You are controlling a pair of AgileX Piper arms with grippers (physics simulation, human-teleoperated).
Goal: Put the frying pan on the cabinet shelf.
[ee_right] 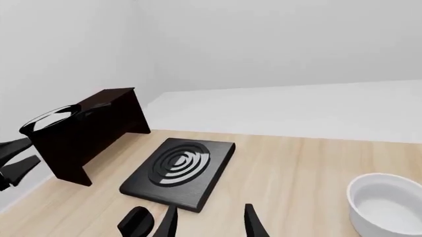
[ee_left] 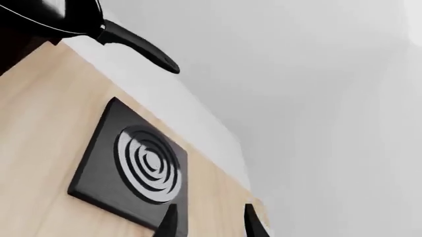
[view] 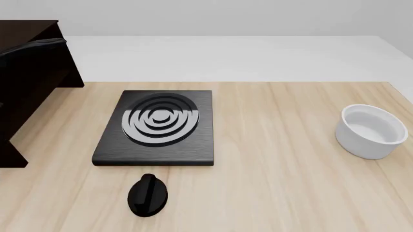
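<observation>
The frying pan (ee_right: 49,118) is glossy black with a pale sheen inside. It rests on the top board of the dark brown cabinet (ee_right: 92,136), its handle (ee_right: 99,105) sticking out past the board's edge. In the left wrist view the pan (ee_left: 36,15) and its handle (ee_left: 138,47) show at a corner. In the front view only its dark shape (view: 29,48) shows on the cabinet (view: 26,96). My left gripper (ee_left: 211,224) is open and empty; it also shows in the right wrist view (ee_right: 15,159), beside the cabinet. My right gripper (ee_right: 209,224) is open and empty.
A square black burner plate (view: 158,125) with silver rings lies mid-table. A small black oval knob (view: 148,194) lies in front of it. A white bowl (view: 371,130) stands at the right. The light wooden tabletop (view: 277,183) ends at a far edge.
</observation>
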